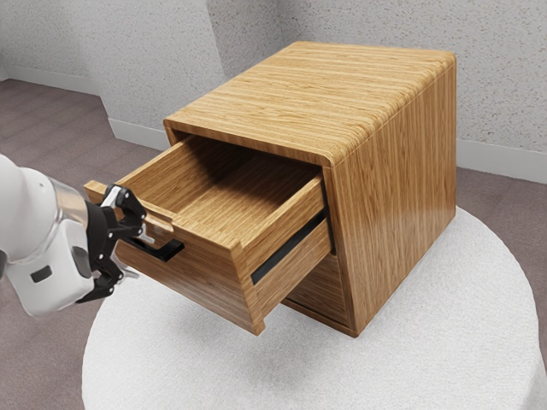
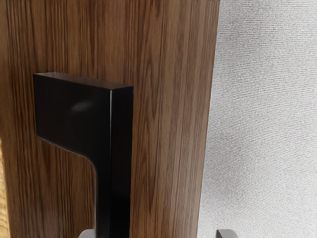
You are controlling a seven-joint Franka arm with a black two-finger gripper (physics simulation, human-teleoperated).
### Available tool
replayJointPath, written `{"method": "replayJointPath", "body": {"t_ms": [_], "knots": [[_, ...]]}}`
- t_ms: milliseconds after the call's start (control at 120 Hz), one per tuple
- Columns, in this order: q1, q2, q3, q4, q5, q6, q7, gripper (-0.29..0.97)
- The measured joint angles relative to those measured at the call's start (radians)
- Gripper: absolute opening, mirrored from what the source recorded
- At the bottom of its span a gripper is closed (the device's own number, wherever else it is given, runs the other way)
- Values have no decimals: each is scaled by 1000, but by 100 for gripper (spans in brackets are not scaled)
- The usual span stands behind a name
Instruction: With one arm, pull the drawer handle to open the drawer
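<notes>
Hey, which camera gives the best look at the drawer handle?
The wrist view: the black drawer handle stands close up against the dark wooden drawer front, its end and post clear. The exterior view shows it as a small dark bar at the gripper.

No text, label, brand, number or sign readable anywhere. Plain, unmarked surfaces: wood cabinet [image 1: 397,162], drawer [image 1: 205,273] at near left, black handle [image 1: 164,250].

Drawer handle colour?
Black handle, best seen in the wrist view against the dark brown drawer front.
</notes>
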Motion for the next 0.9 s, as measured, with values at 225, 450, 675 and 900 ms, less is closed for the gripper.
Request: {"method": "replayJointPath", "body": {"t_ms": [225, 450, 675, 900], "knots": [[-1, -18, -1, 1, 0, 0, 0, 27], [-3, -83, -5, 36, 0, -4, 0, 28], [119, 476, -291, 979, 1, -318, -148, 47], [151, 712, -394, 1123, 5, -566, -553, 60]]}}
